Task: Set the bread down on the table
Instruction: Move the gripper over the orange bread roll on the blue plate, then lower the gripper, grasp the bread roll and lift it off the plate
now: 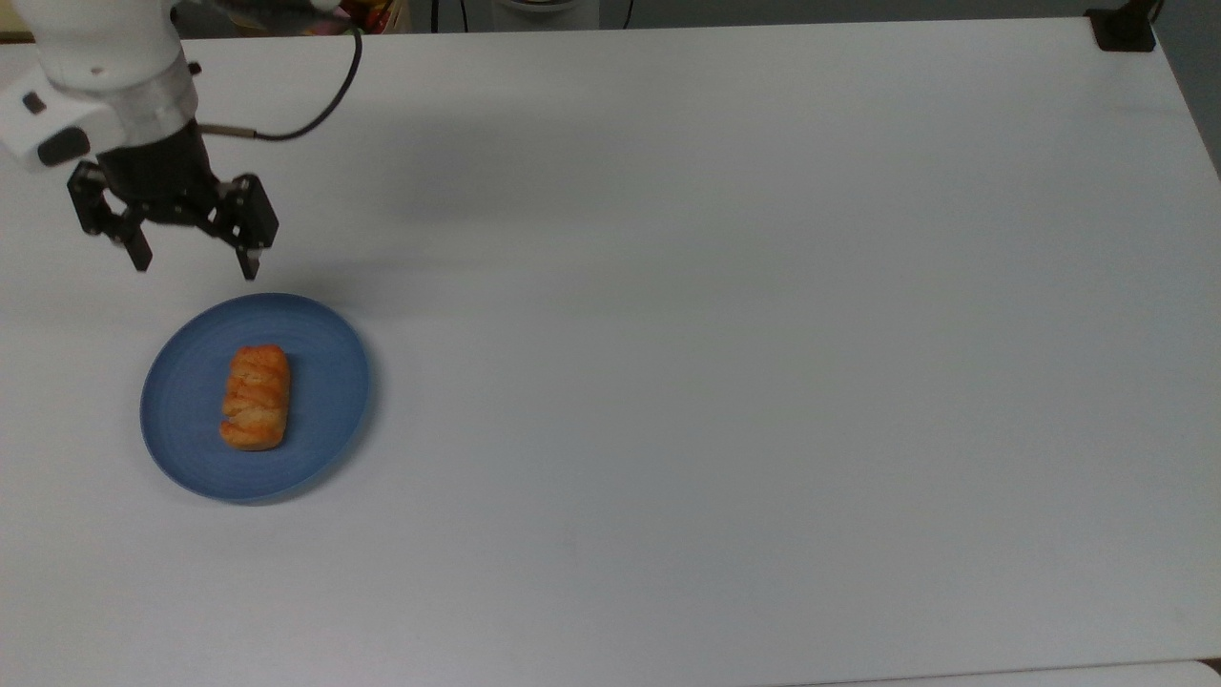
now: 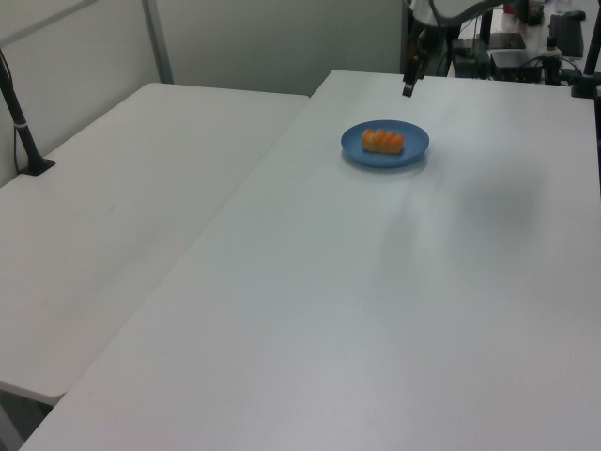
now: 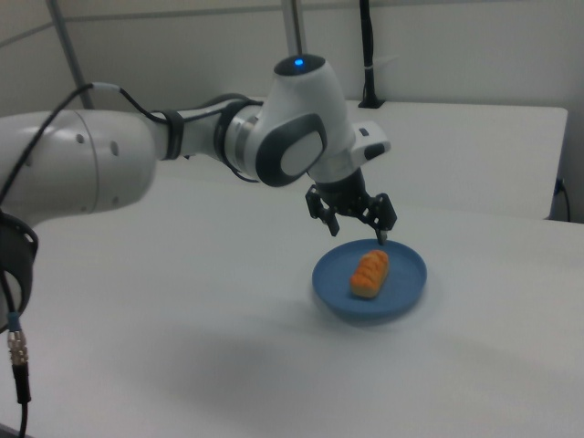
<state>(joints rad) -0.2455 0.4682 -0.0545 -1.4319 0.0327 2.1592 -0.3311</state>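
Note:
The bread [image 1: 256, 397], a golden-orange braided roll, lies on the round blue plate [image 1: 329, 401] at the top view's left on the white table [image 1: 715, 382]. My gripper [image 1: 196, 267] hangs open and empty above the table, just beyond the plate's far rim, apart from the bread. In the right view the gripper [image 3: 358, 232] hovers over the back edge of the plate [image 3: 406, 274], with the bread [image 3: 370, 273] below and in front of it. The left view has the gripper [image 2: 410, 80] behind the plate [image 2: 413, 143] and bread [image 2: 382, 141].
A black clamp [image 1: 1124, 29] sits at the table's far right corner in the top view. My black cable [image 1: 320, 110] loops over the table's far left. A second white table [image 2: 122, 207] with a black post [image 2: 21, 122] adjoins at the left view's left.

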